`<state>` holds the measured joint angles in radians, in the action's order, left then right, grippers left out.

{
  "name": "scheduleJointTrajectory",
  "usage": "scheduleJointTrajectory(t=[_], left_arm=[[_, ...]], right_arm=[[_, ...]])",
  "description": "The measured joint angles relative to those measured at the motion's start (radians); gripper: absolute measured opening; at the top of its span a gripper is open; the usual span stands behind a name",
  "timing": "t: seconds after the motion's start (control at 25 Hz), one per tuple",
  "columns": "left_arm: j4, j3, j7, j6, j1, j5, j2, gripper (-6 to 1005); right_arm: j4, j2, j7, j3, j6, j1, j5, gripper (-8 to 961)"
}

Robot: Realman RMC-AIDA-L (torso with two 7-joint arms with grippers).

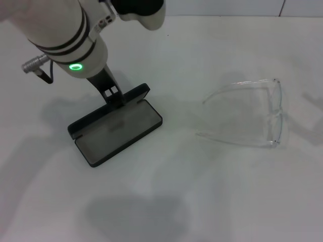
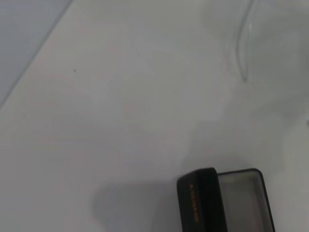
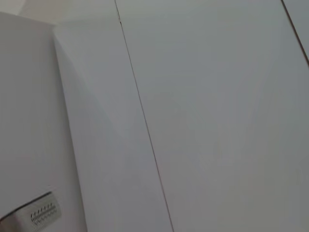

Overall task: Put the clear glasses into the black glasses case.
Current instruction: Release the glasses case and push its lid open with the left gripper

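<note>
Glasses case (image 1: 118, 132), black and hinged, lies open on the white counter (image 1: 166, 201), its grey lining facing up and its lid standing along the far edge. Left pincer (image 1: 115, 96) reaches down from the white arm with the green ring light and its dark fingers (image 1: 108, 88) meet the lid's upper edge; whether they are pressed together or spread cannot be told. Well apart from the case, toward the robot's right, the clear glasses (image 1: 252, 113) rest on the counter with arms unfolded, untouched. The left wrist view shows one end of the case, orange lettering on its lid. Right pincer is out of sight; its camera shows pale panels and a slotted grey object.
</note>
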<state>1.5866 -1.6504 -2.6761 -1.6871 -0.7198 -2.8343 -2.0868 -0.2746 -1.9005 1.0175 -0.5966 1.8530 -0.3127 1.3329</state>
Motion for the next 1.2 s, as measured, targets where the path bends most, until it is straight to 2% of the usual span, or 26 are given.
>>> scheduleJointTrajectory(t=[0.2, 0.56, 0.72, 1.2], left_arm=[[-0.063, 0.023, 0.011, 0.023, -0.005, 0.001, -0.001, 489], [-0.133, 0.030, 0.040, 0.067, -0.018, 0.001, -0.001, 573], [-0.225, 0.035, 0.049, 0.103, -0.042, 0.001, 0.001, 568], [-0.315, 0.066, 0.086, 0.138, -0.066, 0.001, 0.001, 554]], right_arm=[[0.000, 0.001, 0.000, 0.000, -0.014, -0.013, 0.001, 840], [0.000, 0.001, 0.000, 0.000, -0.028, -0.020, 0.001, 838], [0.000, 0.000, 0.000, 0.000, -0.029, -0.018, 0.000, 837], [0.000, 0.000, 0.000, 0.001, -0.034, -0.013, -0.002, 834]])
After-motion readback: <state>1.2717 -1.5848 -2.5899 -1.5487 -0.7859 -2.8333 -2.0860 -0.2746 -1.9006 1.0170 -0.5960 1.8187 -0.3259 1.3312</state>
